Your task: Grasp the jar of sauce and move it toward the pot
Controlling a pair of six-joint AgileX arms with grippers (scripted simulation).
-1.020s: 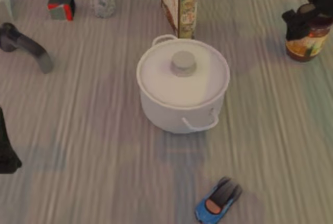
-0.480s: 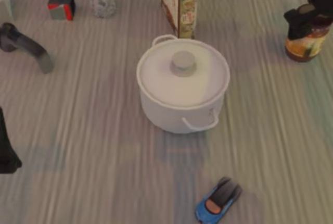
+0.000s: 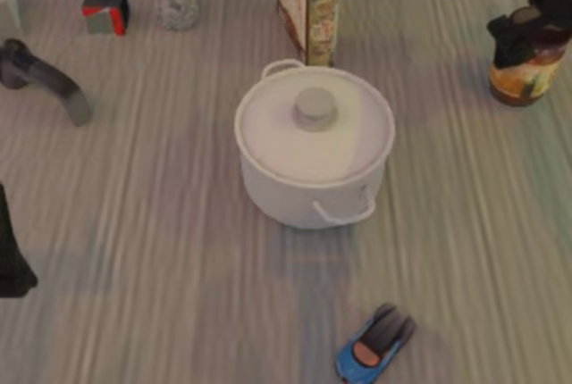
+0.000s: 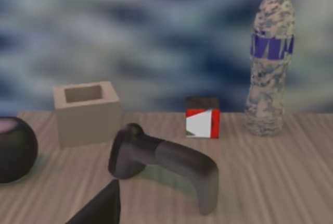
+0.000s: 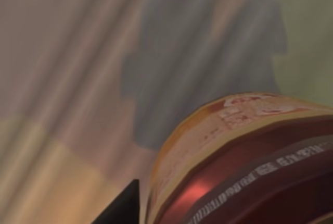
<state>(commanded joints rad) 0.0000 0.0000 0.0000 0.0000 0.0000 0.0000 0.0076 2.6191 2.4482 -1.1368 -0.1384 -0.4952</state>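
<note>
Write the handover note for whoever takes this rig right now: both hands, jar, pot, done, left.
Right hand: on top of the jar at the table's far right; the fingers seem shut on it.
Left hand: parked at the left edge; its fingers cannot be read.
Pot: mid-table, lid on, well apart from the jar.
Done: the reach, and seemingly the grasp.
Left: carry the jar left toward the pot, keeping clear of the box behind it.

Right gripper [image 3: 527, 31] is clamped at the table's far right; left arm parked at the left edge.
</note>
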